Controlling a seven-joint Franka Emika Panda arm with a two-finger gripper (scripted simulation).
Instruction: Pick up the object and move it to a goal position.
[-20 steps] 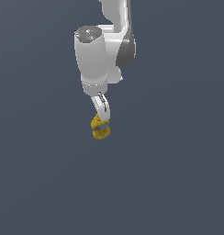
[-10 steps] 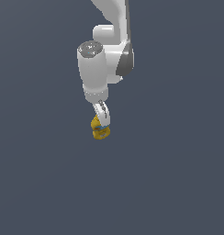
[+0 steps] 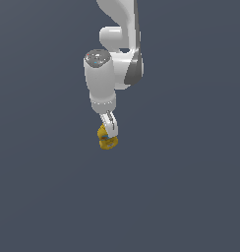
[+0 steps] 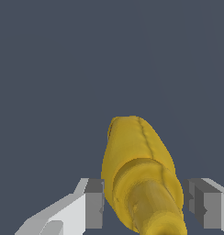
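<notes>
The object (image 3: 107,140) is a small yellow bottle-like item with a bit of blue on it. It stands between the open fingers of my gripper (image 3: 109,134), below the white hand (image 3: 102,81). In the wrist view the object (image 4: 139,170) fills most of the space between the two grey pads (image 4: 93,202), with a gap at the right pad. My gripper (image 4: 146,204) is open around it. The object's pointed top and orange-brown marks do not show clearly. It touches the surface beneath.
A plain dark grey-blue surface (image 3: 191,197) fills both views, with nothing else on it.
The hand's top has sunk lower in the exterior view and more of the arm shows above it. The object stays between the fingers at nearly the same spot.
</notes>
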